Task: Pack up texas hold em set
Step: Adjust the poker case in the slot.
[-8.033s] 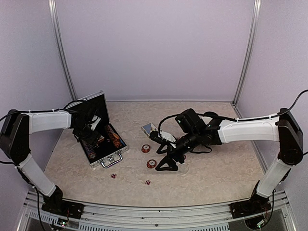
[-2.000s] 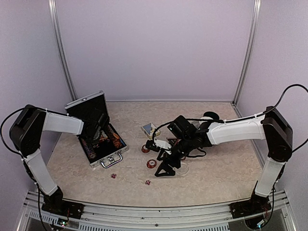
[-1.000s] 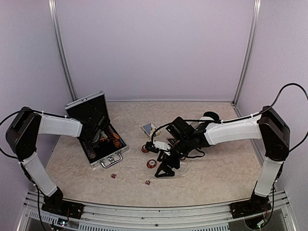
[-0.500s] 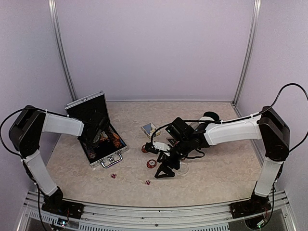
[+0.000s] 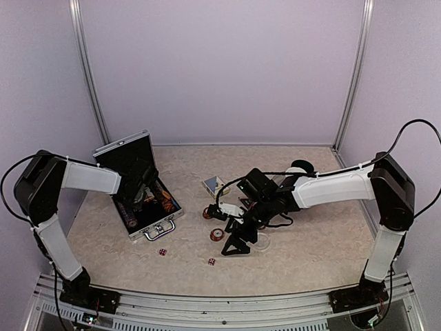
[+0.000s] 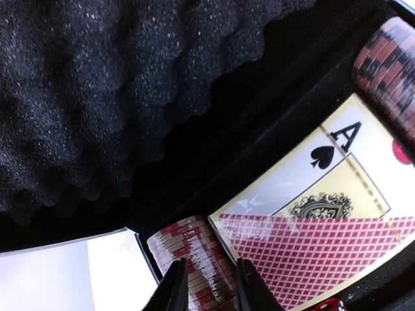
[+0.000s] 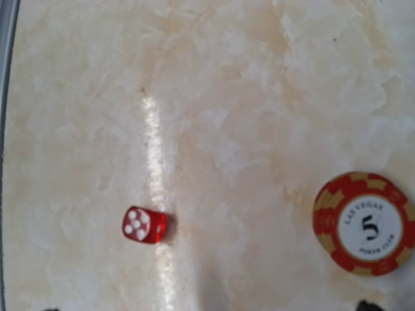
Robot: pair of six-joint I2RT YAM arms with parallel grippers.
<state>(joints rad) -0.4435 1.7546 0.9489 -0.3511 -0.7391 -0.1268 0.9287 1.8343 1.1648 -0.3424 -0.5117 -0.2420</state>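
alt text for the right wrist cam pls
A small red die showing five white pips lies on a pale marbled table, apart from a red-and-white poker chip marked Las Vegas 5 Poker Club at the lower right.

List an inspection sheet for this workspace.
Surface: marbled beige table.
Job's things: briefcase open, chip row and card box inside; two loose chips, two dice and small white box outside.
Clutter: round grey item, partly hidden behind right arm.
Grippers: left gripper partly open over chip row; right gripper open above table.
Cables: black loops off the table.
Surroundings: lilac walls, metal posts.
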